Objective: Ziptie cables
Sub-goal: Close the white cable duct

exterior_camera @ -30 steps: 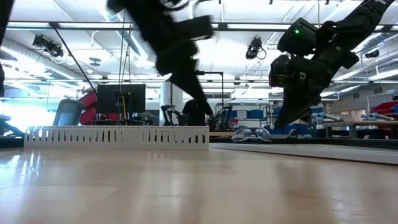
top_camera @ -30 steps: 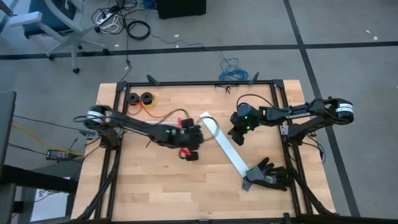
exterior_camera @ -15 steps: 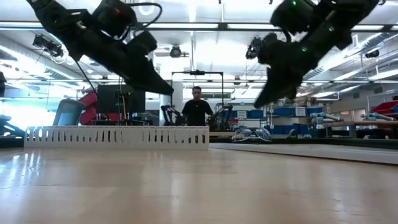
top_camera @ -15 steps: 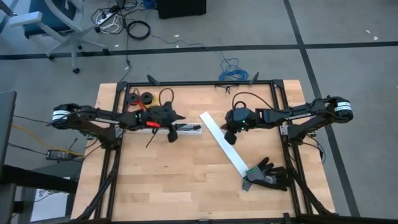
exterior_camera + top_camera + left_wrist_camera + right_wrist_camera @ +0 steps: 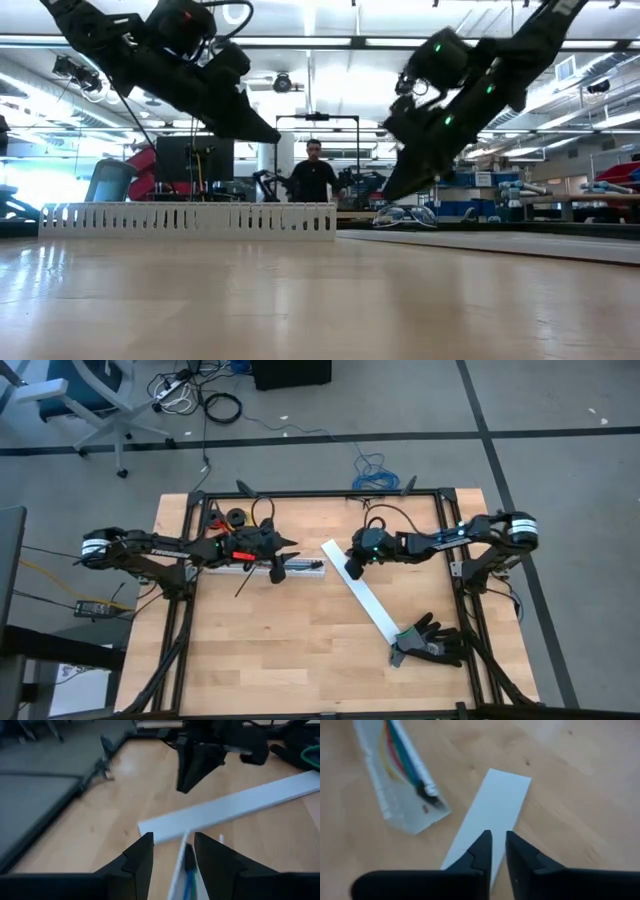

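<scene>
The cables, blue, red, yellow, green and white, lie inside a white slotted duct on the table's far left part. A thin black strap, the ziptie, lies on the wood just on the near side of the duct. My left gripper hangs open above the duct's right end, clear of it. My right gripper hovers over the far end of a flat white strip, its fingers a narrow gap apart and nothing between them. In the low view both grippers stand well above the table.
The flat white strip runs slantwise from mid-table toward a black glove at the near right. Small black wire spools sit at the far left. A person stands in the room behind. Bare wood fills the near half.
My left gripper has drawn back from the middle of the table toward the far left and now hangs over the duct's right end, which its arm hid before. My right gripper has moved toward the table's left, over the far end of the white strip.
</scene>
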